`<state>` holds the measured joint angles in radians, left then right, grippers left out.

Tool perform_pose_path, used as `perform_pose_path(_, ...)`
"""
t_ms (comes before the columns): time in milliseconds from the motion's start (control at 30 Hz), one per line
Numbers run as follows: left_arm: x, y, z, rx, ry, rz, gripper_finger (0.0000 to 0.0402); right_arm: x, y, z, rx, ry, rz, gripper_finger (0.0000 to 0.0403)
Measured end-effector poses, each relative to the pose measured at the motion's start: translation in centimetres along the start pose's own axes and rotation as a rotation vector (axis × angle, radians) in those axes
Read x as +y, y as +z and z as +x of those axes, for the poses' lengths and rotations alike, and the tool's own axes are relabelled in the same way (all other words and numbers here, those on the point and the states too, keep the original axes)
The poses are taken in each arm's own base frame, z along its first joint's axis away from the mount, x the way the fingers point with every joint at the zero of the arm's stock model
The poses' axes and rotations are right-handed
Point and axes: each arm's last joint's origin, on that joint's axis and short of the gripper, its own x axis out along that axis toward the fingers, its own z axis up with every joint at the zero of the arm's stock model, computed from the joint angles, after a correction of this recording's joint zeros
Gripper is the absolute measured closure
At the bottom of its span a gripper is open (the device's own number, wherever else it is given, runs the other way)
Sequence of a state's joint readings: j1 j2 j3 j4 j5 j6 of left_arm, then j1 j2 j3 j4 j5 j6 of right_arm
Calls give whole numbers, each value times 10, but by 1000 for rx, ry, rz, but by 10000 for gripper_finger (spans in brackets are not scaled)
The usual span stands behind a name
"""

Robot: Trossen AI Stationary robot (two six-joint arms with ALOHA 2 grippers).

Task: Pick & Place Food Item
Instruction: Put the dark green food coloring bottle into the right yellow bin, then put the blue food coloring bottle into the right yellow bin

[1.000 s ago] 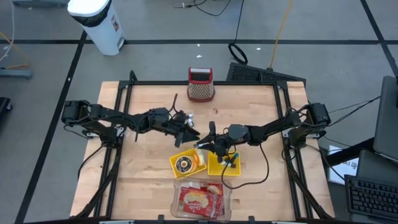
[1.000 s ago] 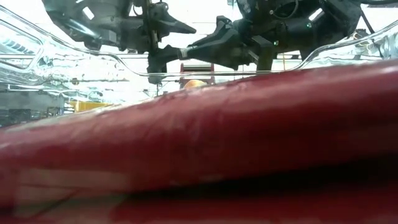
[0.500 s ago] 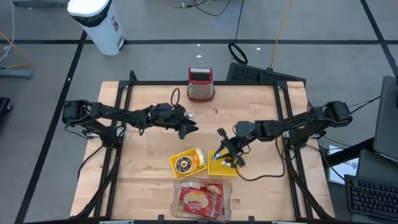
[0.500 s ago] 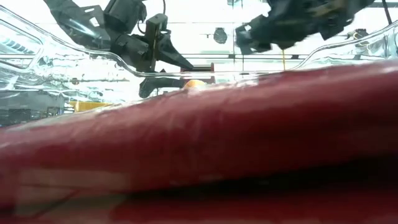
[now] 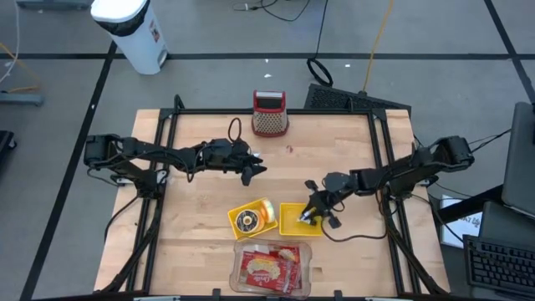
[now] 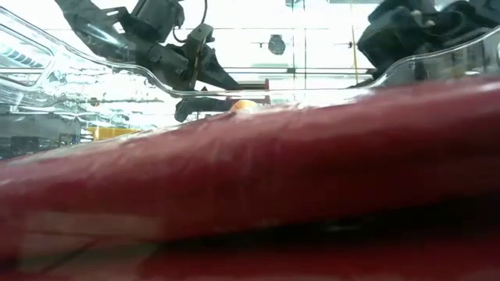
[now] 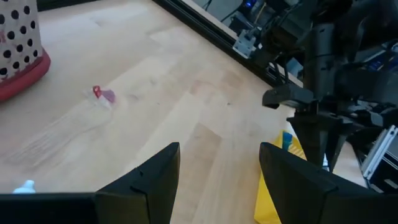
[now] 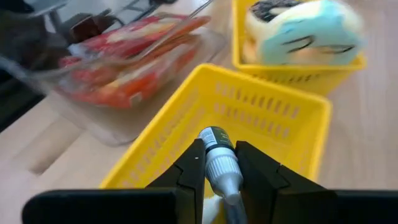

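My right gripper is shut on a small tube with a dark label and whitish cap, over the right edge of an empty yellow basket. A second yellow basket to its left holds food items, one of them pale blue. My left gripper hovers open above bare table, left of centre, with nothing between its fingers. The left wrist view shows the right gripper farther off, above the basket. My right gripper pinches the small tube near its whitish cap, just behind the dark label, between its two fingers. The fingers slant down from the table's right side and lie along the tube. The labelled end pokes forward past the fingertips, clear above the basket floor.
A clear container with red packets sits at the near edge and fills most of the low view. A red perforated holder stands at the far edge. A small pink wrapper lies on the wood. Cables trail by the right arm.
My right gripper has drawn back toward the table's right edge and a little toward the near edge, rolling and sinking, from between the two baskets to the empty basket's right side. My left gripper has pulled back slightly toward the far edge.
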<state>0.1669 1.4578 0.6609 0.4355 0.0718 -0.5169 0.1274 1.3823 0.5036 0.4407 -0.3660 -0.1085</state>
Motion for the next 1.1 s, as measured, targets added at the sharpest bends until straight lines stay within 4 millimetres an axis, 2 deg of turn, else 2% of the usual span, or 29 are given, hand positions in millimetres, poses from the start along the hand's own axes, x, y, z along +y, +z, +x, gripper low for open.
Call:
perform_pose_path(167, 0, 0, 0, -2, 4, 19, 178, 8, -7, -1, -50, 19, -32, 342)
perform_pose_path(667, 5, -5, 0, 29, 84, 0, 178, 8, 0, -2, -131, 16, 112, 258)
perform_pose_path(833, 12, -12, -2, 81, 210, 13, 179, 6, 3, -3, -171, -29, 97, 244)
perform_pose_path(1100, 32, -31, -6, 229, 511, 192, 179, 2, 3, -4, -173, -50, 65, 246)
